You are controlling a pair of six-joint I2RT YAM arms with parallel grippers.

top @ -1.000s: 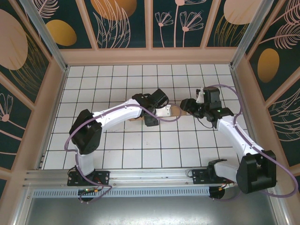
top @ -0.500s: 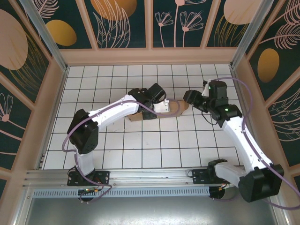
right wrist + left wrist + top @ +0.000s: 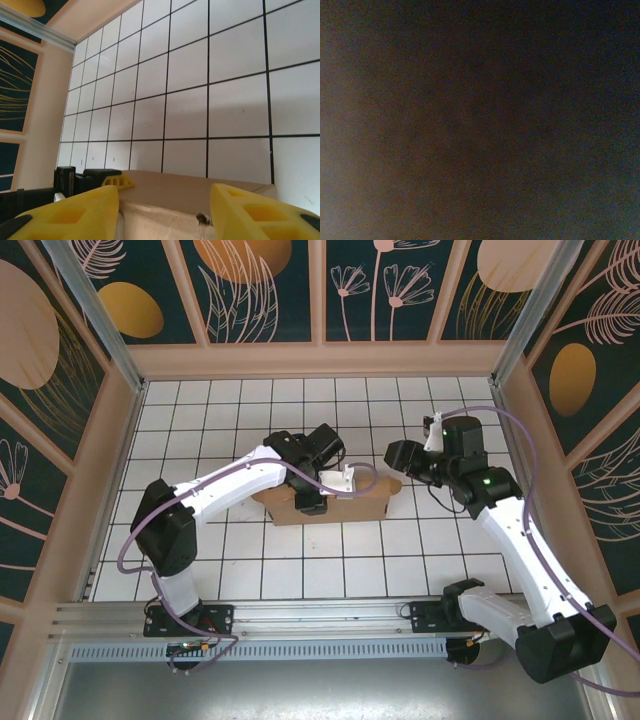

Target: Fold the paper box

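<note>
Over the paper box [image 3: 355, 508], your left gripper [image 3: 312, 500] hides its jaws — you cannot tell their state; the right gripper [image 3: 165, 192] gapes at the box's end.

The paper box [image 3: 362, 506] is plain brown cardboard lying near the middle of the white tiled table [image 3: 300, 560], its long side running left to right and skewed slightly. It looks partly raised rather than flat, though its middle is covered from above. From the right wrist, a flat brown top [image 3: 190, 187] and a paler side wall show.
</note>
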